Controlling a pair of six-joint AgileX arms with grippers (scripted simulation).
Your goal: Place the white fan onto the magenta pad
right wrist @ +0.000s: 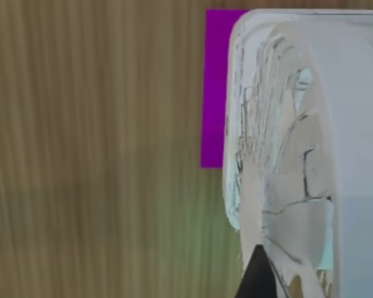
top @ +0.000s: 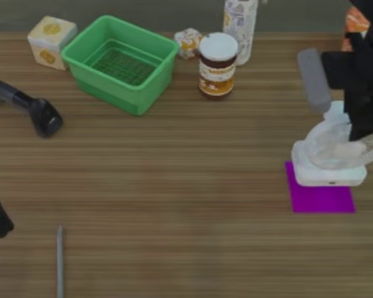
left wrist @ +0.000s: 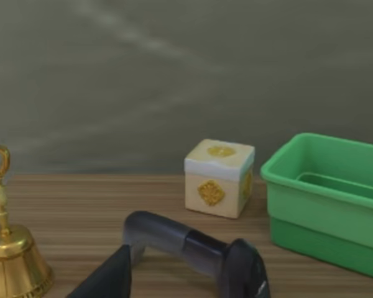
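Noting our right gripper (top: 360,133) over the white fan (top: 328,158), its round grille translucent, base overlapping the magenta pad (top: 321,197); grip: cannot tell.

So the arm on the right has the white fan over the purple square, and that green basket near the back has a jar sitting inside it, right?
Not quite. The top view shows the green basket holding nothing; the white-lidded brown jar stands on the table beside it. The rest holds: the right arm's gripper is at the white fan, whose base overlaps the far part of the magenta pad.
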